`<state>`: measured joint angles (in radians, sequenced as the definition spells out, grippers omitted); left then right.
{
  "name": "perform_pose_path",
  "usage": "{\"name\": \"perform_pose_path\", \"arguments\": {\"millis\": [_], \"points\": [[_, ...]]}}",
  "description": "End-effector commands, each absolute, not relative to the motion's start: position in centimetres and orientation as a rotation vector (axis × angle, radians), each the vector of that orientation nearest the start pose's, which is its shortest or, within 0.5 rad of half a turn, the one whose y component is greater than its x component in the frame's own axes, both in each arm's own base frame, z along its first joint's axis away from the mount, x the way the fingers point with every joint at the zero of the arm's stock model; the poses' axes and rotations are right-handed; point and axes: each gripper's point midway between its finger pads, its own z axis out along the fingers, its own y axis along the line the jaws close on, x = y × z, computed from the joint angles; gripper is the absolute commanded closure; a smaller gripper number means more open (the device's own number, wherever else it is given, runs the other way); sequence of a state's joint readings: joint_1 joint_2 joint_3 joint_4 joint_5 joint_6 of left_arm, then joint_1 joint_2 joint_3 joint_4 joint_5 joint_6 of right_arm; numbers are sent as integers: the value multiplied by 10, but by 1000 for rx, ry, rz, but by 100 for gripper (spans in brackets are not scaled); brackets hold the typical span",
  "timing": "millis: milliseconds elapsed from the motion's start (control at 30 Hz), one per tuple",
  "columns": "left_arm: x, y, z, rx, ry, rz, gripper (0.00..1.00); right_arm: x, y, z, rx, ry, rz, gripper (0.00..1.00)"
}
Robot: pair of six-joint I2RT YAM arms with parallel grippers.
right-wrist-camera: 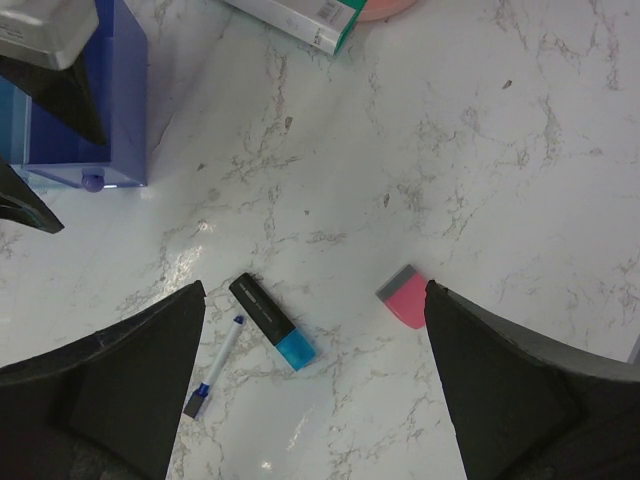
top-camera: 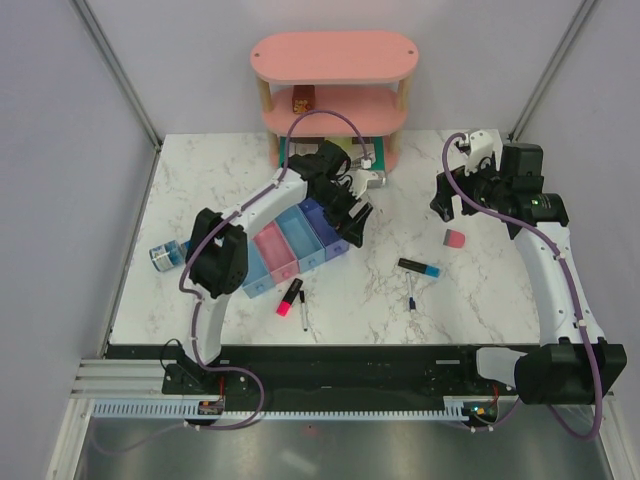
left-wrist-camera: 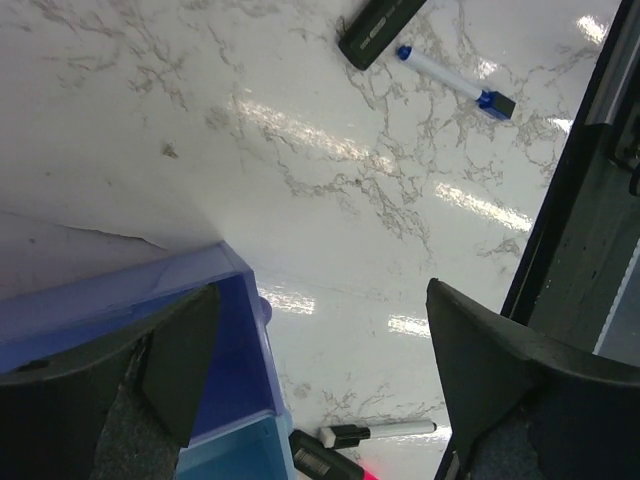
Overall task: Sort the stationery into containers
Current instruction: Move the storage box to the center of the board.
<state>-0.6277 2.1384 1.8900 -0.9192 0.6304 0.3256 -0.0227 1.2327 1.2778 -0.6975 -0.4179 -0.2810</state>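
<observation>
My right gripper (right-wrist-camera: 314,290) hangs, jaws wide apart, above the pink eraser (right-wrist-camera: 405,297), which lies on the marble tabletop (right-wrist-camera: 500,150) off-centre beneath it (probably my next pick; this arm's nearer).

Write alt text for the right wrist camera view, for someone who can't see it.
The right arm's fingers, wide open and empty, frame a marble table where a black-and-blue highlighter, a thin pen and a pink eraser lie apart from each other. A purple-blue tray sits at upper left.
</observation>
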Motion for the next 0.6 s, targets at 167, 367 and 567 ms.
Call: {"name": "perform_pose_path", "arguments": {"millis": [167,367,567], "points": [[381,-330,296,1121,1879,-670,7,351,79,253,-583,2095,380,2],[406,-224,282,779,2069,-465,6,377,112,235,-659,2120,404,2],[396,-128,210,529,2321,-315,10,415,159,218,-729,2116,471,2]]}}
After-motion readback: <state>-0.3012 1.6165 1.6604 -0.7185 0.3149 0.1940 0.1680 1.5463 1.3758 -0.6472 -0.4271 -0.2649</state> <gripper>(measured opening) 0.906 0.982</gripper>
